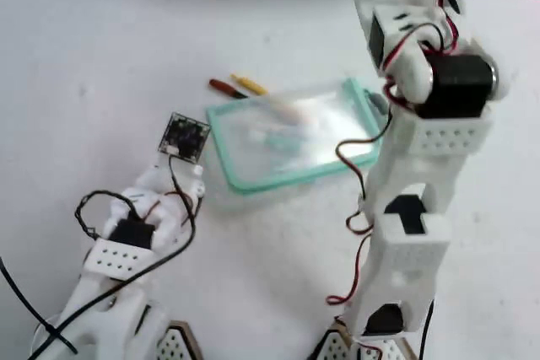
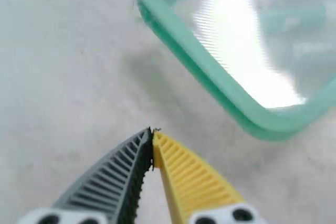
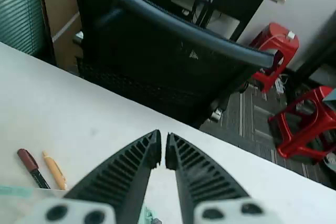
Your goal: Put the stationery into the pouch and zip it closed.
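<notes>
Pouch [image 1: 221, 151] is lying mid-table; red pen [image 1: 226, 88] and yellow pen [image 1: 250, 84] are lying just beside its far corner. Your left gripper [image 2: 152, 132] and right gripper [image 3: 163, 150] are sitting pressed together, empty. Pens are likely handling light, rigid, so be pinching mid-barrel.

Flat on the white table [image 1: 101, 56]: a clear pouch [image 1: 221, 147] edged in mint green, set slightly askew, glare across its transparent face. Inside, blurred through the plastic, pale and teal-tinted pieces of stationery [image 1: 274, 139], too indistinct to name. Just beyond the pouch's far corner and outside it, a dark red pen [image 1: 226, 88] and a yellow pen [image 1: 249, 83], side by side and nearly parallel, the yellow one's end at the green border. Unclear whether zipped.
</notes>
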